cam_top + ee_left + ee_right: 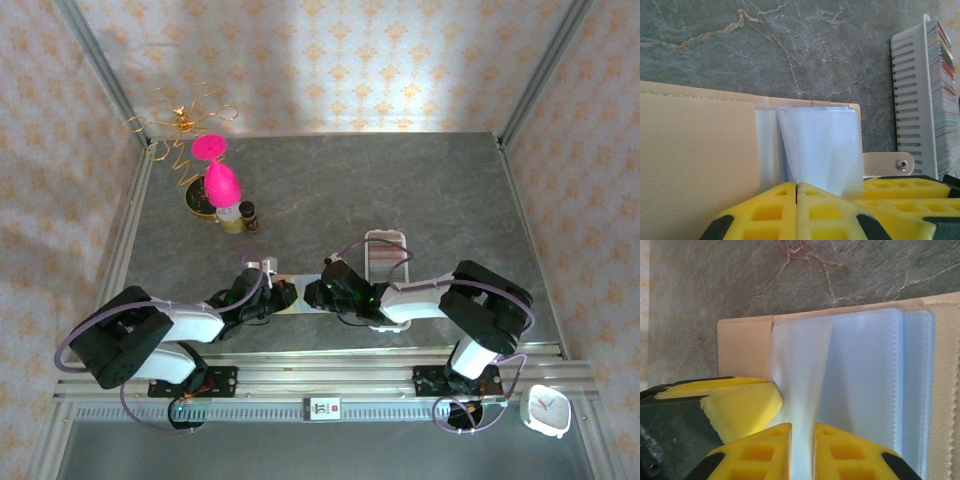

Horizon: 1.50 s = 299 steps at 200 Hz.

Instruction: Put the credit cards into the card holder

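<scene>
Above: the card holder (285, 299) lies open near the table's front between both arms, with the cards (385, 258) to its right. Left wrist: the left gripper (797, 189) is clamped on a clear sleeve (820, 145). Right wrist: the right gripper (801, 434) seems pinched on another, and the pockets should be parted gently.

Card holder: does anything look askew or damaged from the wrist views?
One clear sleeve of the open card holder stands lifted and slanted off the flat stack, pinched in the right gripper. That looks deliberate, not damage. No tear or spill shows; the cards sit stacked in the white tray.
</scene>
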Motion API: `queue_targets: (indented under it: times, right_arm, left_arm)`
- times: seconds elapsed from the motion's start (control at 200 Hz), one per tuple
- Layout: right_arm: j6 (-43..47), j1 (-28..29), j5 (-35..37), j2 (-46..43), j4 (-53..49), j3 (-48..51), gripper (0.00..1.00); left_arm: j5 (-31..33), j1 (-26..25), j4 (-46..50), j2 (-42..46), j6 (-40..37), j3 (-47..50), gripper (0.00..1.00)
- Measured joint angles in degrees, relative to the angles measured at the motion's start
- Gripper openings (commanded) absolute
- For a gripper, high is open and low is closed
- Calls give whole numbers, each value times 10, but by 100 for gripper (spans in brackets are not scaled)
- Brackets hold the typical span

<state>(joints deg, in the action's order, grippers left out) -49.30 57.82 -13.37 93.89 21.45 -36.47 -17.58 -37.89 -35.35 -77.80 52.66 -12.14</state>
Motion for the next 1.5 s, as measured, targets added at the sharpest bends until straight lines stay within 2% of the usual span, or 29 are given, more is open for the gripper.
queue_targets:
  times: [0.07,0.145,0.225,0.29,0.626,0.736,0.931,1.031,1.171,1.406,1.497]
  right_arm:
    - [1,0,0,2,0,-1,0]
    - [-2,0,0,1,0,-1,0]
    - [-2,2,4,0,-6,-1,0]
    - [-2,3,12,-9,-13,3,0]
    - [-5,7,37,-68,-49,30,0]
    - [-5,9,38,-82,-52,36,0]
    - [-2,10,37,-91,-53,36,0]
    - [3,13,35,-91,-55,34,0]
    - [13,14,30,-68,-61,0,5]
    - [27,14,13,-1,-56,-63,14]
    - [29,14,5,18,-51,-75,23]
  left_arm:
    - [0,0,2,8,0,0,0]
    - [-2,-2,4,15,0,0,5]
    - [-3,-4,6,21,0,0,17]
    - [-5,-7,10,30,4,1,22]
    - [8,-7,61,117,4,6,22]
    - [33,-7,91,157,4,13,22]
    - [97,-7,160,217,4,21,30]
    - [126,-7,185,234,4,23,29]
    - [147,-7,195,234,4,37,28]
    - [137,-7,194,186,2,40,20]
    - [121,-7,183,174,0,41,16]
